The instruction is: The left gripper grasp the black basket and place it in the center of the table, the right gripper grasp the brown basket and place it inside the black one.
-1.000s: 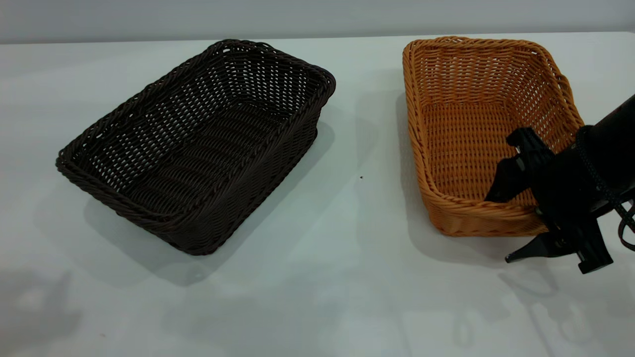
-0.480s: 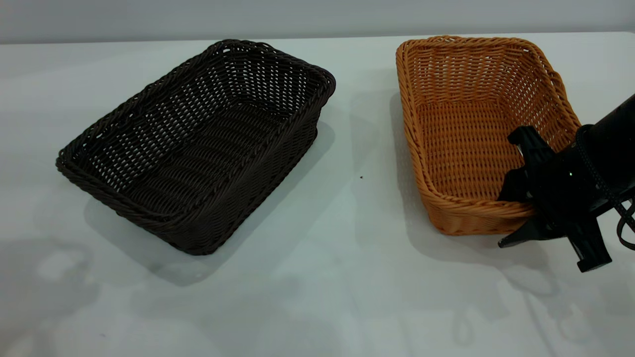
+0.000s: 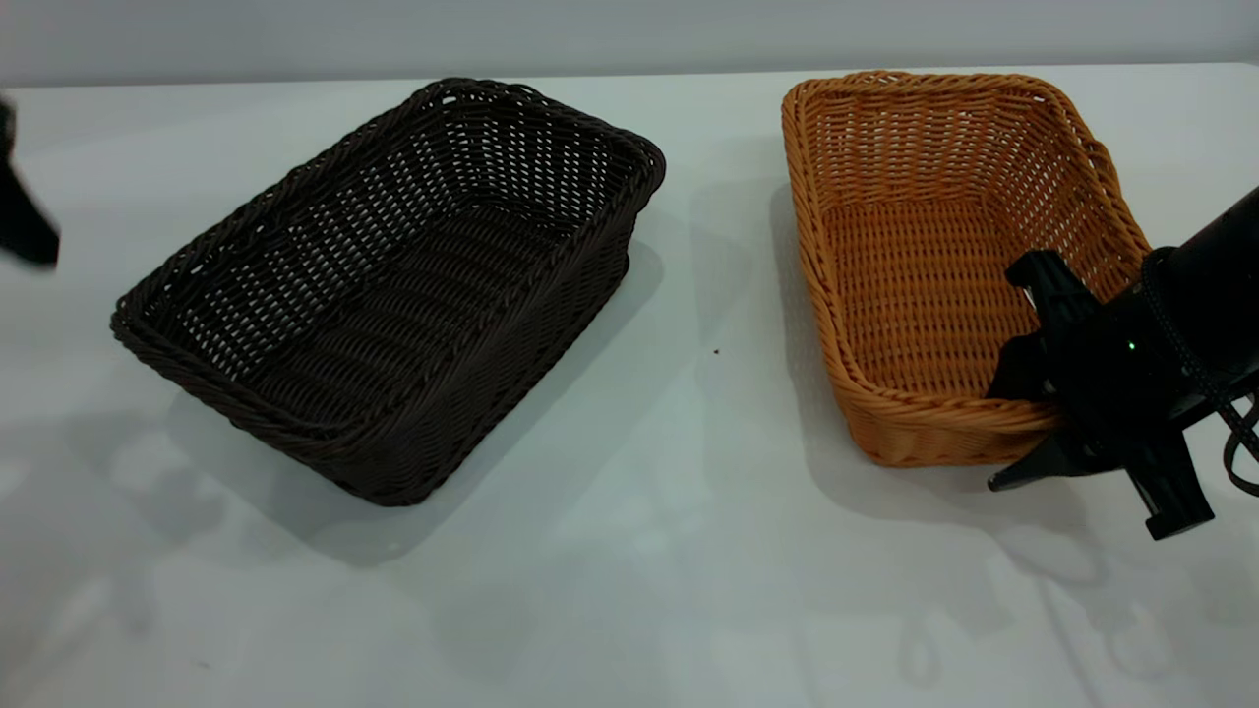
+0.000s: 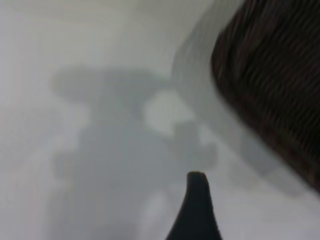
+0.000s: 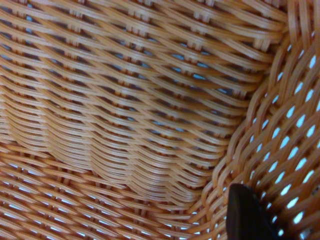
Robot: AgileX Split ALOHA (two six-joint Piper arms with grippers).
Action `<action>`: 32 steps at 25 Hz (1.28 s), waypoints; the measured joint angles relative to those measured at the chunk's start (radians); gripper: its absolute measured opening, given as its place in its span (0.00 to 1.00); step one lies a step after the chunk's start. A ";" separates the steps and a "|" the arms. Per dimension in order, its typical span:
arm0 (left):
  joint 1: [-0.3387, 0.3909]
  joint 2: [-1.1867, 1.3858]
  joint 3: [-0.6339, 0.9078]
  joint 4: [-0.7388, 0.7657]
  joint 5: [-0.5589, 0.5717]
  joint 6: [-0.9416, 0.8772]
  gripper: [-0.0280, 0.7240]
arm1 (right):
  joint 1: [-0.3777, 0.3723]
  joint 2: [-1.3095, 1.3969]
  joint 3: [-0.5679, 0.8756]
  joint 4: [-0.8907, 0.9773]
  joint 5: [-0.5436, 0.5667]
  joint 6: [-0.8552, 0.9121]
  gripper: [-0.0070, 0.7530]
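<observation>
The black basket (image 3: 393, 285) sits on the table (image 3: 689, 551) left of centre, turned at an angle. The brown basket (image 3: 944, 256) sits to its right. My right gripper (image 3: 993, 438) is shut on the brown basket's near right corner, one finger inside the wall and one outside. In the right wrist view the orange weave (image 5: 125, 115) fills the picture, with one fingertip (image 5: 245, 210) against the wall. My left gripper (image 3: 25, 231) shows only at the far left edge, apart from the black basket. The left wrist view shows that basket's corner (image 4: 270, 85) off to one side.
A wide strip of bare tabletop lies between the two baskets and in front of them. A grey wall runs behind the table's far edge. Arm shadows fall on the near left and near right of the table.
My right gripper has closed on the brown basket's wall, and the basket has shifted slightly to the left. My left gripper has come into view at the far left edge.
</observation>
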 joint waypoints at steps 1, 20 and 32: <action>0.000 0.024 -0.045 0.000 0.014 0.020 0.77 | 0.000 0.000 0.000 0.000 -0.001 -0.005 0.29; -0.076 0.676 -0.761 0.001 0.244 0.341 0.77 | 0.000 0.000 -0.001 0.002 -0.002 -0.033 0.29; -0.105 0.852 -0.854 0.005 0.229 0.386 0.56 | 0.000 0.000 -0.009 0.006 -0.012 -0.062 0.23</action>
